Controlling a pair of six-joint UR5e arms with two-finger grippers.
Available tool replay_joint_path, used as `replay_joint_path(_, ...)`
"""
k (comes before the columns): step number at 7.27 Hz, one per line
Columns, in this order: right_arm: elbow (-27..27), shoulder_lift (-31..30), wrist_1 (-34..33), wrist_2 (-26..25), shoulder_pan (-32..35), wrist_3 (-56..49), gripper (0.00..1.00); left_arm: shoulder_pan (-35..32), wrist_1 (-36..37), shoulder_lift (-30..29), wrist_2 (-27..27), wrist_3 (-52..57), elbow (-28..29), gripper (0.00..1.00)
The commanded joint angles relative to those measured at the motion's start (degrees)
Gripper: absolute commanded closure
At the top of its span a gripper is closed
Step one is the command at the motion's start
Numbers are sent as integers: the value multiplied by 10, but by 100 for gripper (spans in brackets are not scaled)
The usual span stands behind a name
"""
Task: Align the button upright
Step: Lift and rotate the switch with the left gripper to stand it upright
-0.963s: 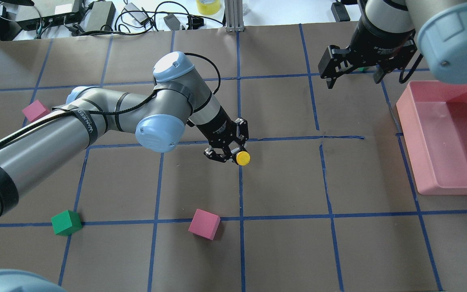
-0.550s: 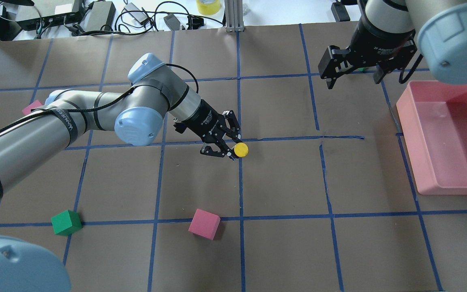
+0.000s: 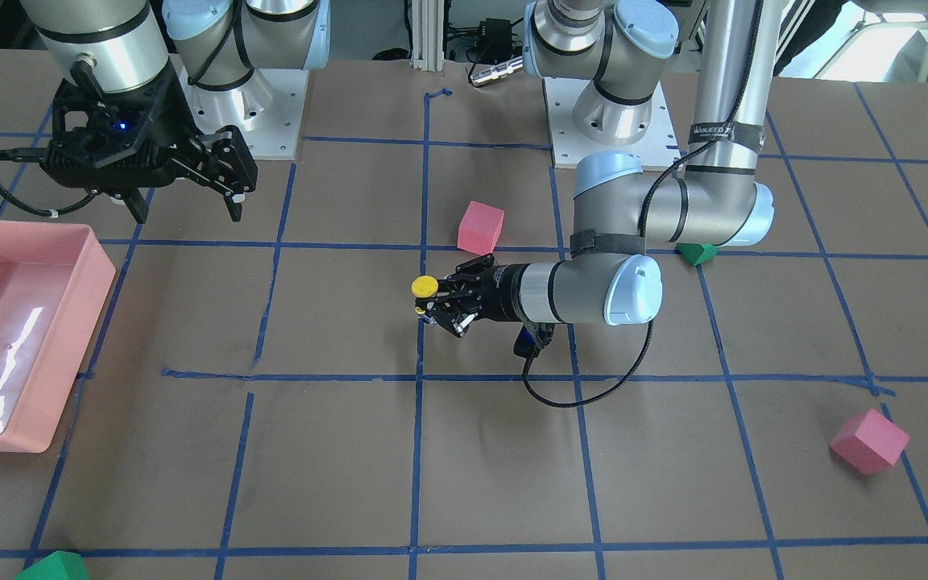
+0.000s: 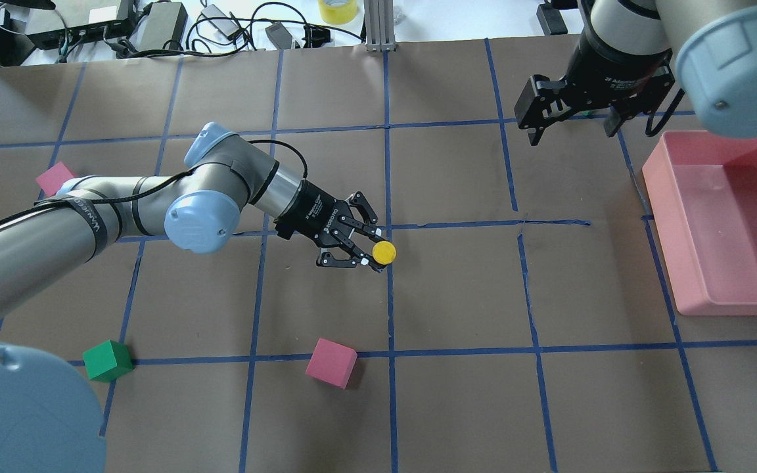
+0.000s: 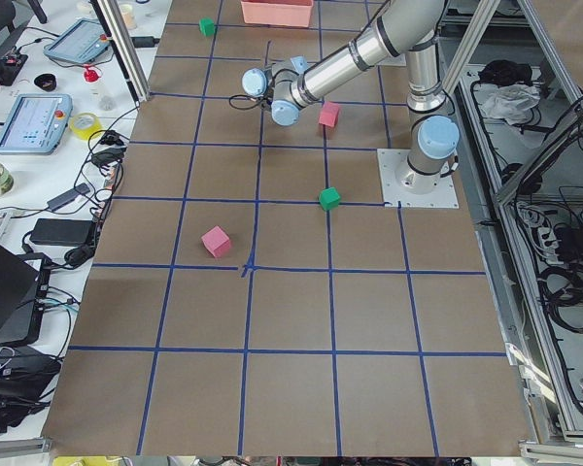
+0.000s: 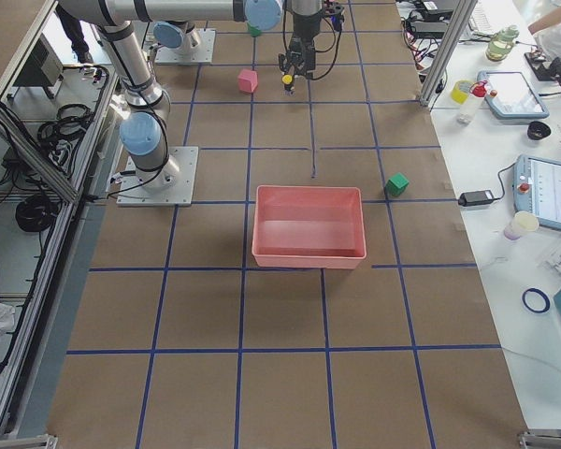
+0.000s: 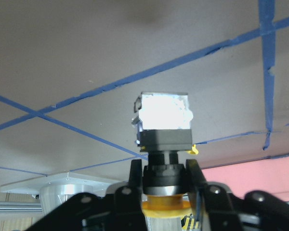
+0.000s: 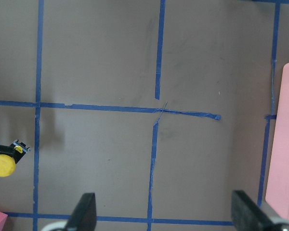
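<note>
My table (image 4: 457,407) is brown paper marked into squares by blue tape. Past its top edge in the overhead view runs a cluttered white bench (image 4: 431,20). A pink plastic tray (image 4: 658,190) sits at the right edge, with a pink foam cube (image 4: 330,362) and a green foam cube (image 4: 108,360) towards the lower left. Just left of centre, my left gripper (image 4: 370,249) is clamped on the small push-button (image 4: 384,252) by its black neck. Its round yellow cap faces up, and its silvery base glares white in the wrist view. My right gripper (image 4: 575,125), upper right, hangs with its fingers spread wide.
</note>
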Motion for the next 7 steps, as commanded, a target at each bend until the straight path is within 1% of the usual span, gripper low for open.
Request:
replay_joint_path(1,1,0,1,0,0,0,0,13,0,-11,-8,11,-15,93)
replay_joint_path(3,2,-1,1,0,0,0,0,13,1,-25,-8,11,-16,91)
replay_joint_path(4,2,0,1,0,0,0,0,13,4,-31,-8,7,-12,87)
replay_joint_path(5,3,-1,1,0,0,0,0,13,6,-27,3,4,-4,26)
replay_joint_path(6,3,0,1,0,0,1,0,14,6,-21,1,-16,9,7)
replay_joint_path(7,3,0,2,0,0,1,0,14,6,-19,2,-19,14,0)
